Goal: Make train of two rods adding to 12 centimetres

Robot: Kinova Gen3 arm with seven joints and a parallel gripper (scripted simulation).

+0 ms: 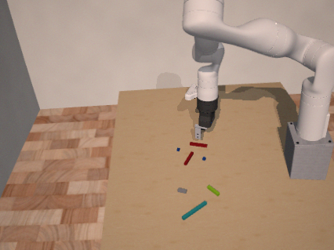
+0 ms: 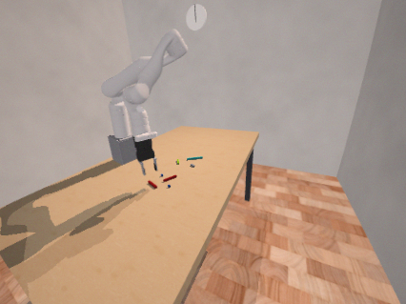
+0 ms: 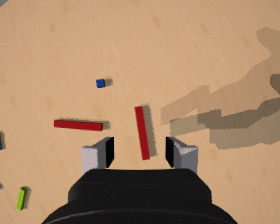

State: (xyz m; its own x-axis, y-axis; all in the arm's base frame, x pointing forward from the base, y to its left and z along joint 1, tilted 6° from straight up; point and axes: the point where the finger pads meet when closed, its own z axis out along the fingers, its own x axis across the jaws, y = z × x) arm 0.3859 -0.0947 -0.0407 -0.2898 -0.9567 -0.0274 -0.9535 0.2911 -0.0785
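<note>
My gripper [image 1: 201,134] [image 2: 150,171] [image 3: 139,147] is open and empty above the table, near the back red rod [image 1: 198,144] [image 2: 152,184] [image 3: 142,131]. In the wrist view that rod runs nearly lengthwise between the finger lines. A second red rod [image 1: 189,158] [image 2: 170,178] [image 3: 78,125] lies apart from it at an angle. A lime rod [image 1: 213,190] [image 2: 177,162] [image 3: 21,198] and a turquoise rod [image 1: 194,210] [image 2: 194,158] lie farther off. A grey rod [image 1: 182,190] [image 2: 192,166] lies near them. No rods touch end to end.
One blue rod [image 1: 178,149] [image 2: 169,186] [image 3: 100,83] lies left of the red rods in the top view. Another blue rod [image 1: 204,158] [image 2: 161,175] lies right of the second red rod and does not show in the wrist view. The arm's base stands at the right.
</note>
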